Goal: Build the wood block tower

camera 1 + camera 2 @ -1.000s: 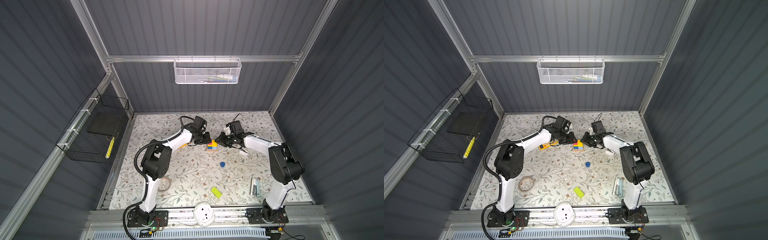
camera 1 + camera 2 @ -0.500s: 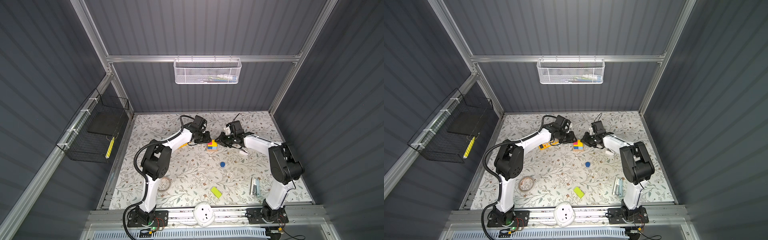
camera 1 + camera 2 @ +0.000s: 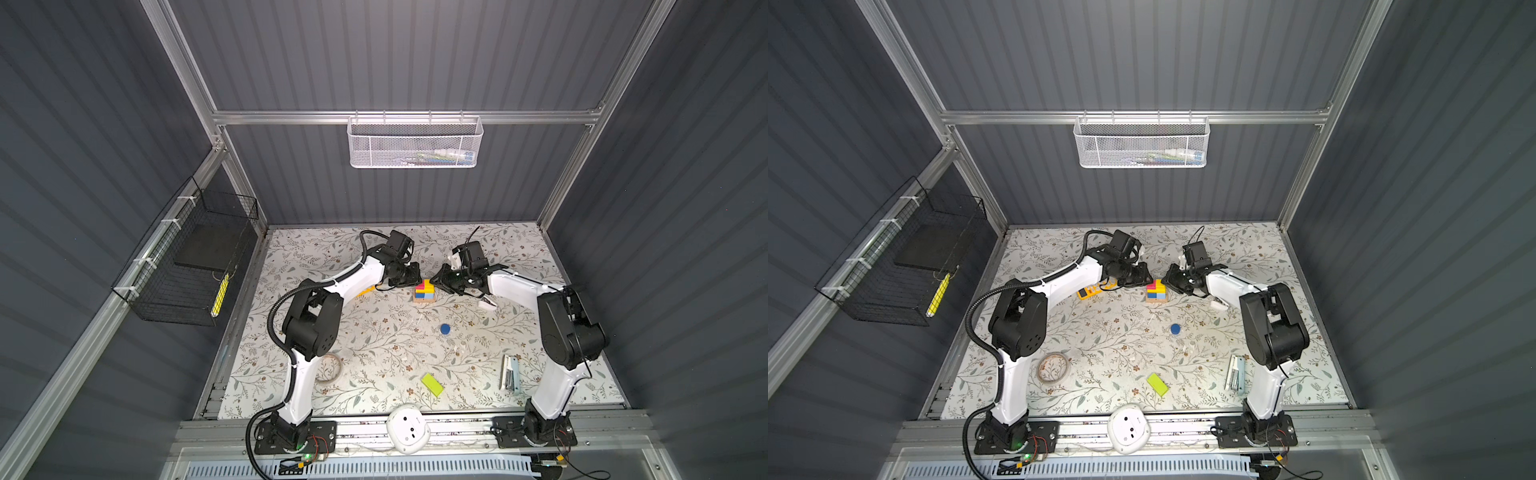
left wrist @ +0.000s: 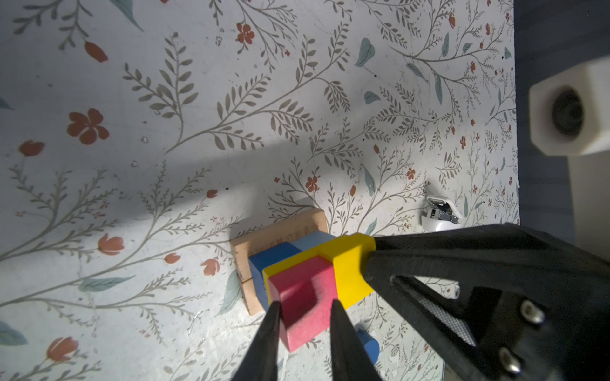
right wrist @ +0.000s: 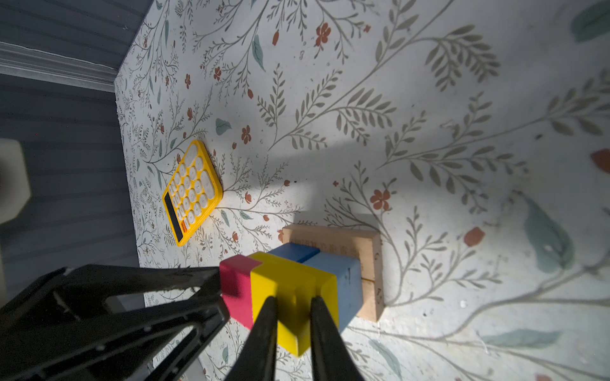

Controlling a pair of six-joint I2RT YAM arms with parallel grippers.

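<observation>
The wood block tower [image 3: 424,291] stands at the far middle of the flower-patterned bench [image 3: 374,340], between the two arms. Its base is two plain tan wooden bars [image 5: 330,238] lying side by side. On them sit a dark blue cube [image 4: 272,259] and a light-blue cube [image 5: 345,280]. On the top there is a pink cube [image 4: 298,290] next to a yellow cube [image 5: 290,273].

The left fingers [image 4: 271,333] stand on both sides of the pink cube, very near to its faces; I cannot tell if they press it. The right fingers [image 5: 268,326] are clenched around the yellow cube.

A blue short cylinder [image 3: 445,329] and a lime-green bar [image 3: 432,384] lie apart on the bench, nearer to the front. A yellow calculator with white keys [image 5: 192,194] lies beside the left arm.
</observation>
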